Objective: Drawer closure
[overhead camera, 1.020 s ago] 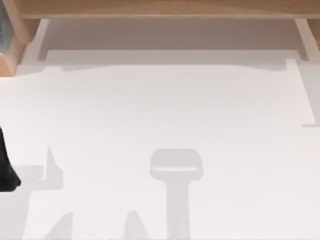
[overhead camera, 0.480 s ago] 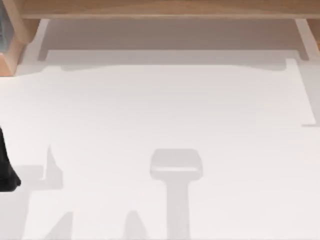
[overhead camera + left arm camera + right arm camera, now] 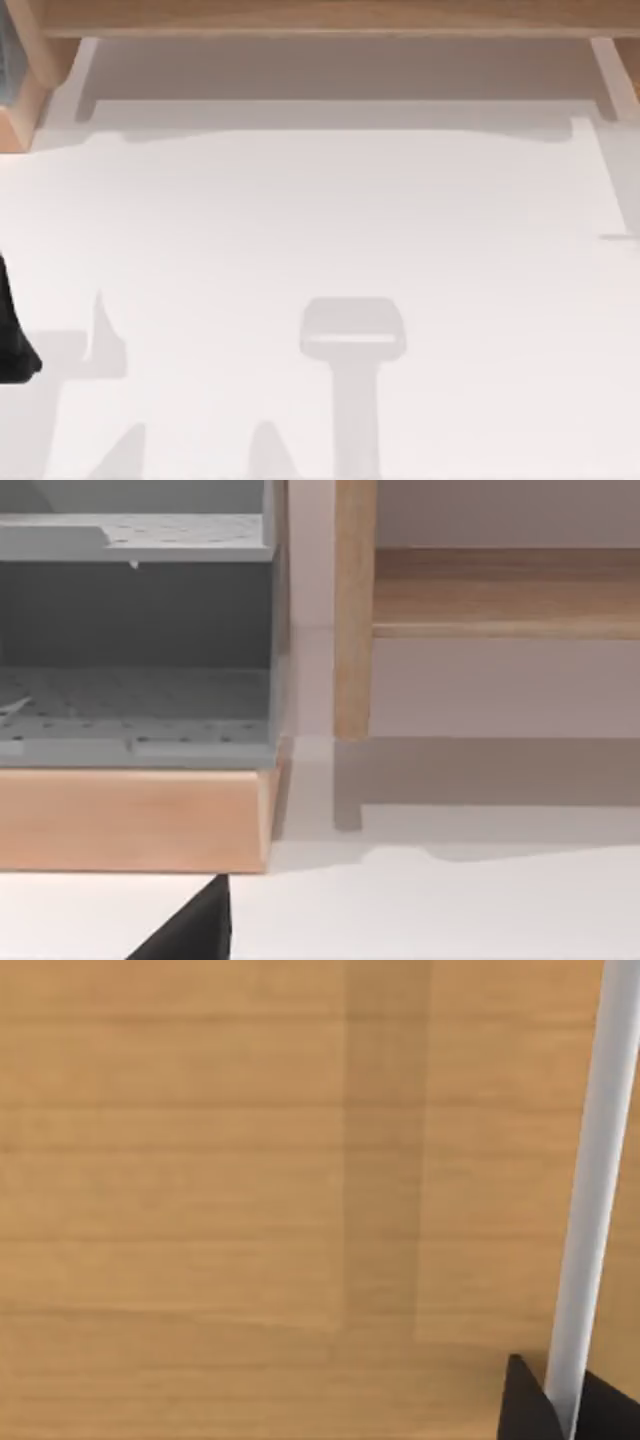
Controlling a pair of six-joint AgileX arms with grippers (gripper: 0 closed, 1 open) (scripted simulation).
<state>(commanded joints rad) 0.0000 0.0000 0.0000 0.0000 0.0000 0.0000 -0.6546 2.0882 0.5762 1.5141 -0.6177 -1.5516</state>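
straddling a white handle point(image 3: 590, 1190), right fingers point(image 3: 525, 1405) sit cropped against wood drawer front point(image 3: 200, 1180); grip unclear

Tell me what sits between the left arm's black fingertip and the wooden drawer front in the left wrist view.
Nothing: in the left wrist view only bare white table separates the black fingertip from the wooden drawer front.

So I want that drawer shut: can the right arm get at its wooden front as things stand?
Probably yes: the right wrist view has the wooden front close ahead, white bar handle beside the right gripper, nothing between.
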